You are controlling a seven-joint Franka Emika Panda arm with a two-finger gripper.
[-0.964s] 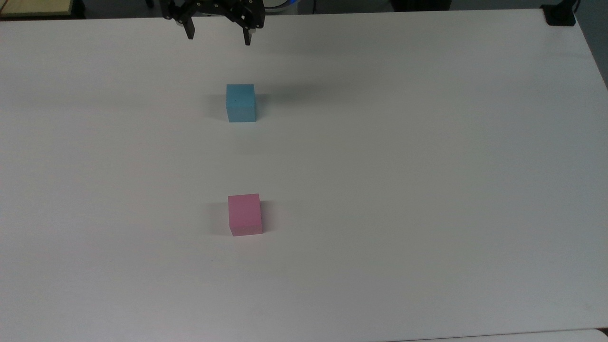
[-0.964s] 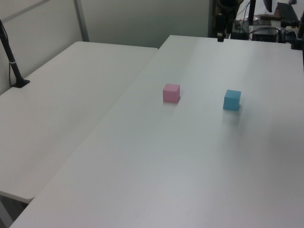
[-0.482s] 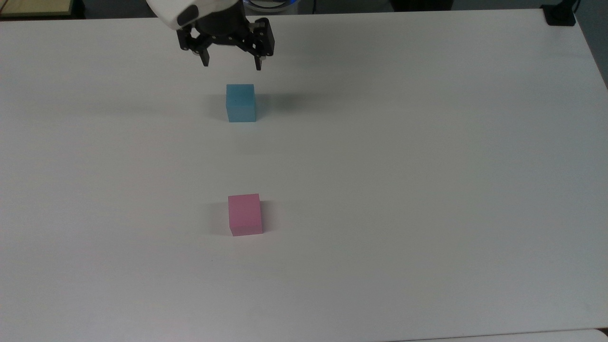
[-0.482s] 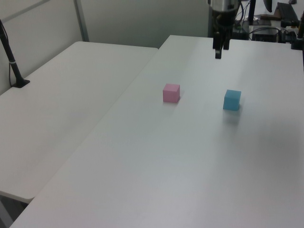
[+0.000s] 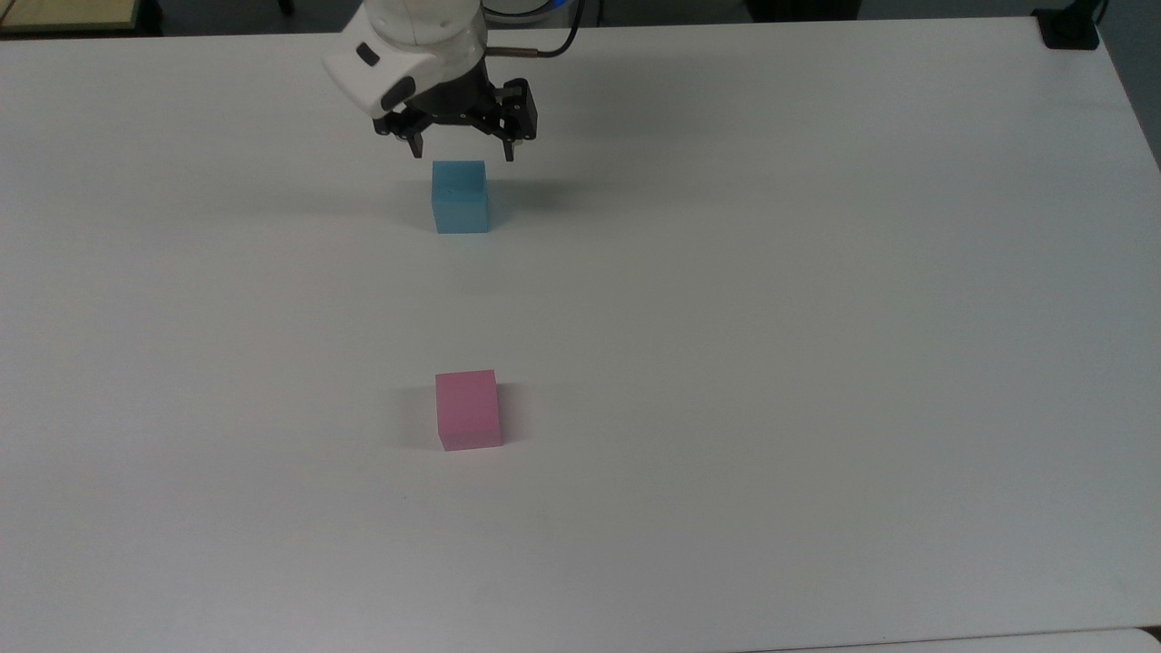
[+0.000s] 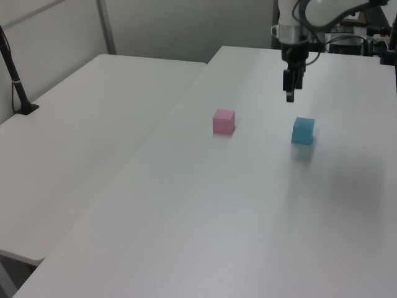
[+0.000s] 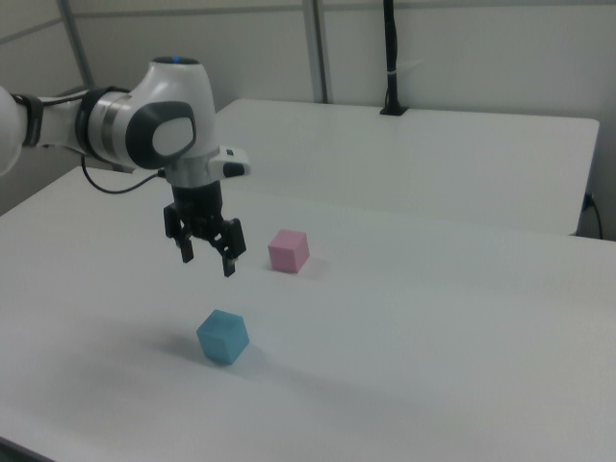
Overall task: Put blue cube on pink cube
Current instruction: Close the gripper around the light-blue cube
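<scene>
Right view. Gripper (image 7: 208,258) hangs above the white table (image 7: 433,327), fingers spread apart, pointing down, holding nothing. Blue cube (image 7: 223,337) sits on the table below it, nearer the camera, not touching. Pink cube (image 7: 289,250) rests farther back, to the right view's right of the gripper, well apart from the blue cube.

The worktop (image 5: 816,272) is cut off by the top view's left, right and bottom edges. The robot arm (image 5: 413,36) is cropped at the top view's upper edge and at the right view's left edge. In the left view the gripper (image 6: 289,87) stands edge-on, so the gap between the jaws cannot be judged there.
</scene>
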